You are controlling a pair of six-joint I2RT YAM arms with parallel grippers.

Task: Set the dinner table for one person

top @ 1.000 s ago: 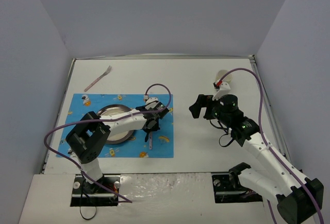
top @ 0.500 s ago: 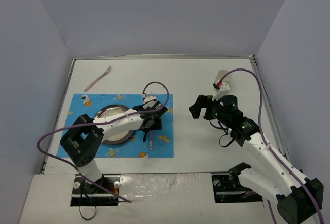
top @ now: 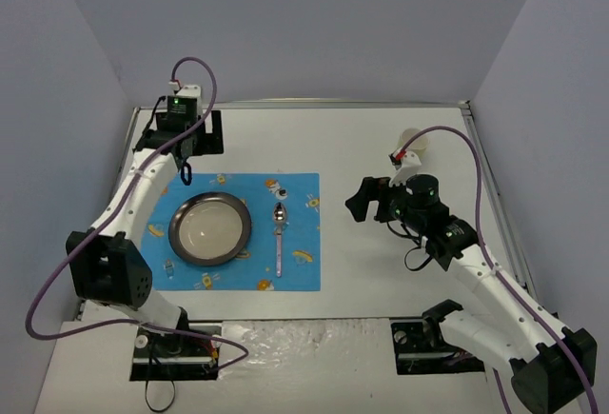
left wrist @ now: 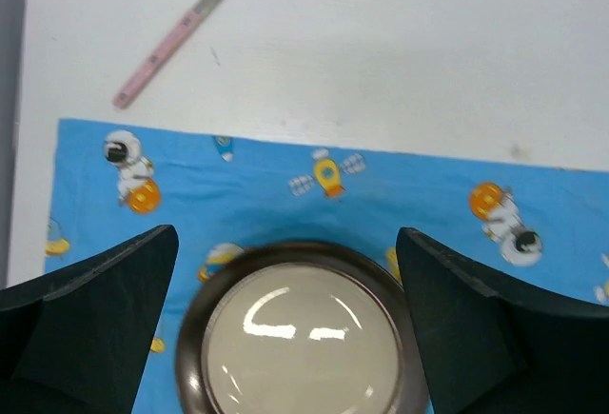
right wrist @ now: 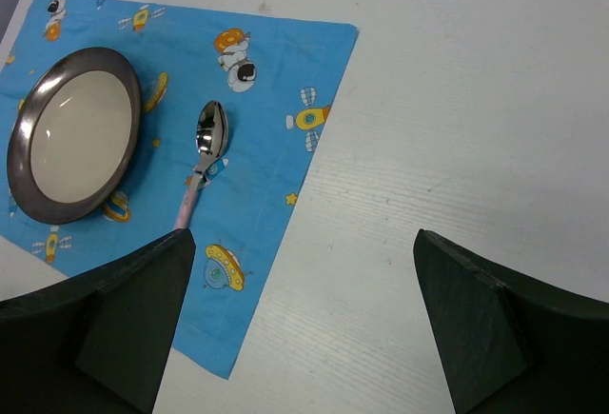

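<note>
**Plate and spoon on the mat, fork off it, both grippers empty**

From above, the large flat white rectangular counter (top: 381,138) fills the booth floor. A blue cartoon-printed cloth mat (top: 297,264) lies on its near left part. A round plate with a dark metal rim and pale centre (top: 210,228) sits on the mat. A metal spoon with a pinkish handle (top: 278,239) lies just right of the plate, bowl pointing away from the arms. The left gripper (top: 187,143) hangs over the far left corner. The right gripper (top: 369,197) hovers right of the mat, and a small white cup (top: 412,138) stands farther back.

The left wrist camera shows that gripper spread wide with nothing between its jaws. Beyond the mat's far edge a pink-handled metal fork (left wrist: 181,31) lies slanted on the bare counter.

The right wrist camera shows its jaws equally wide and empty, above the mat's right edge.
</note>
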